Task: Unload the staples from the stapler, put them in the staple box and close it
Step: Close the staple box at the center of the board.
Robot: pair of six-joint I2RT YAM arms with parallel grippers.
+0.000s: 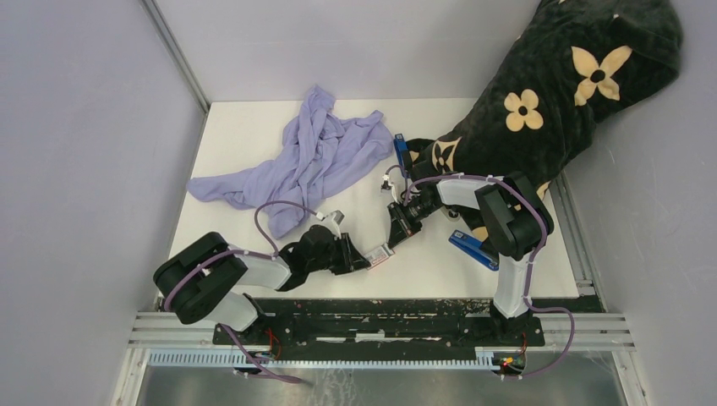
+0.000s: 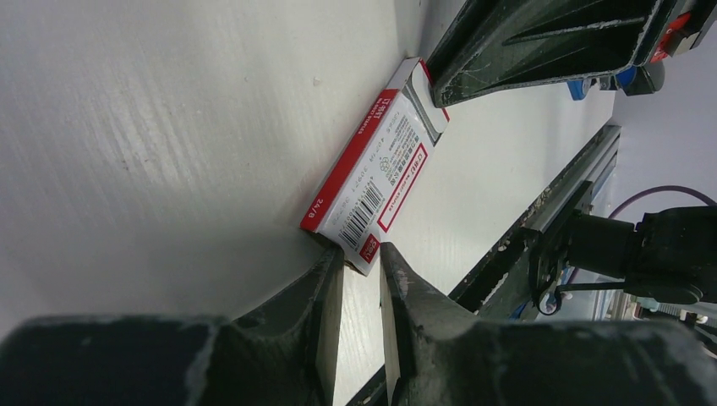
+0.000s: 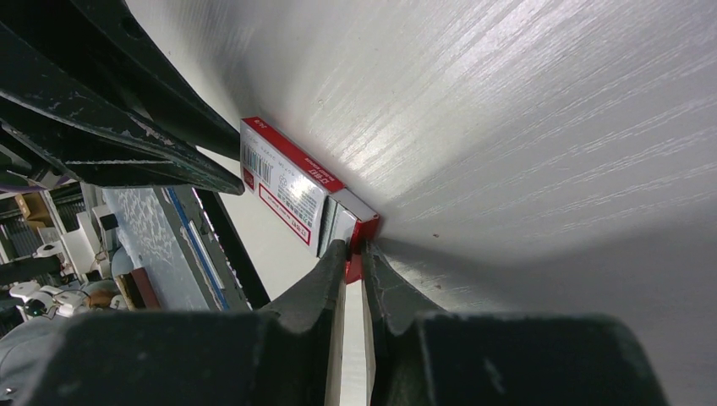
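On the white table (image 1: pixel 254 127), my left gripper (image 2: pixel 362 279) and right gripper (image 3: pixel 353 271) each pinched one end of the box (image 2: pixel 380 173); stapler (image 1: pixel 472 248) looked untouched, nothing unloaded yet.

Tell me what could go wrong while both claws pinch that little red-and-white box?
1. The left gripper and right gripper each pinch only an end of the box, so it may slip.
2. At the right gripper's end an inner tray seems to slide out; pulling might spill its contents.
3. A flowered blanket lies close to that gripper; they could collide.
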